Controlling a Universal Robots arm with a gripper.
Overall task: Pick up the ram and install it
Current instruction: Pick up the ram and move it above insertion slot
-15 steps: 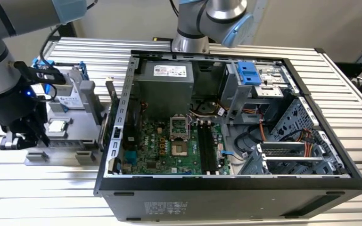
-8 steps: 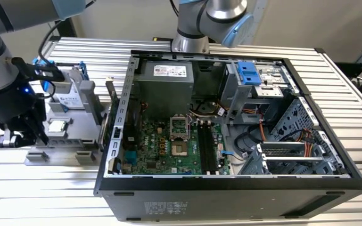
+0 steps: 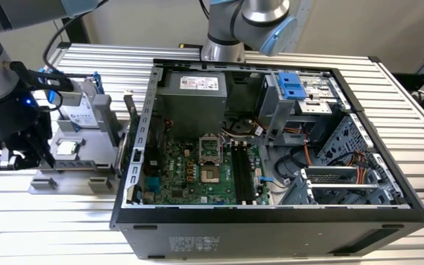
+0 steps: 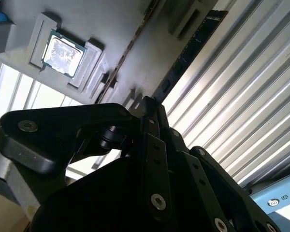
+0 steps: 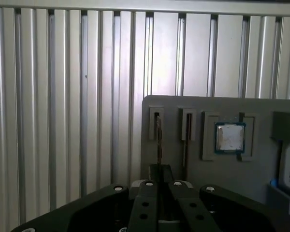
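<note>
The ram (image 3: 75,164) is a long dark stick held on edge in my gripper above the grey holder (image 3: 72,181), at the exterior view's left, beside the open computer case. My gripper (image 3: 44,157) is at the stick's end farthest from the case. In the second wrist view the ram (image 4: 193,53) runs away from my gripper (image 4: 150,102), whose black fingers close together on its near end. Seen edge-on in the first wrist view, the ram (image 5: 158,137) is a thin line above the holder, with my gripper (image 5: 159,168) pinched over it. The stick has been lifted out of the holder.
A processor chip (image 3: 67,147) (image 4: 63,53) (image 5: 229,137) lies in a pocket of the holder, and a silver drive (image 3: 79,110) stands behind it. The open case (image 3: 271,221) holds the motherboard with black memory slots (image 3: 245,174). The table is ribbed metal (image 5: 63,96).
</note>
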